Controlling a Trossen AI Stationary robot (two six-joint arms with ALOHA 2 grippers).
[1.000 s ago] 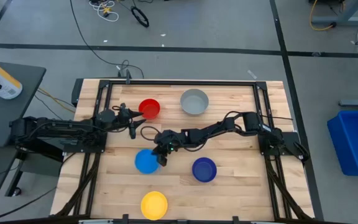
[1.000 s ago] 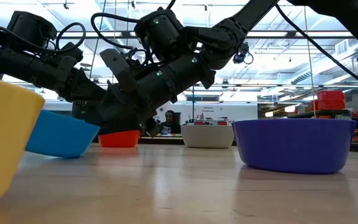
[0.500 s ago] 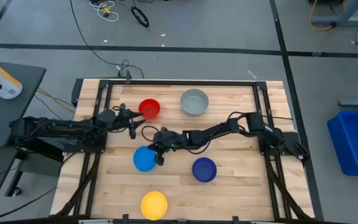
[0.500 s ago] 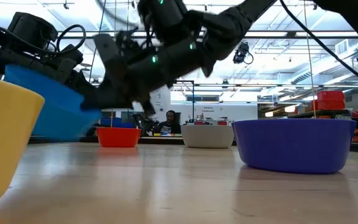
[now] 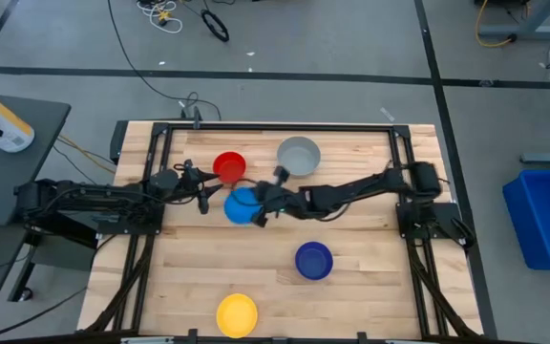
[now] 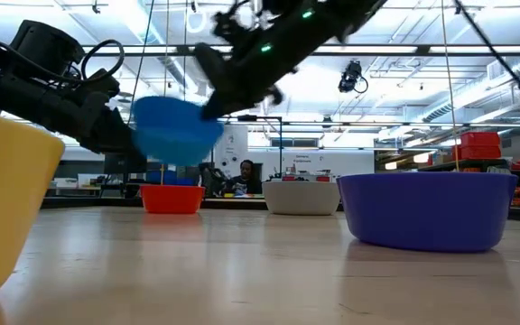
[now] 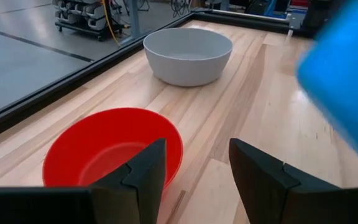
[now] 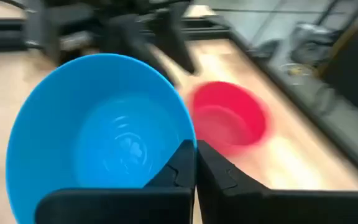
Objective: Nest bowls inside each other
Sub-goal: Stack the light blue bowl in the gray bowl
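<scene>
Right hand [image 5: 262, 212], clamped shut on the rim of the light blue bowl [image 5: 243, 204], is carrying it clear of the surface [image 5: 370, 277]; I am judging the grey bowl beyond it the nest to use. Left hand [image 5: 201, 194] is waiting half-open and empty beside the red bowl.

Overhead, table-level and two wrist views, all sharing red bowl [image 5: 229, 166].
</scene>
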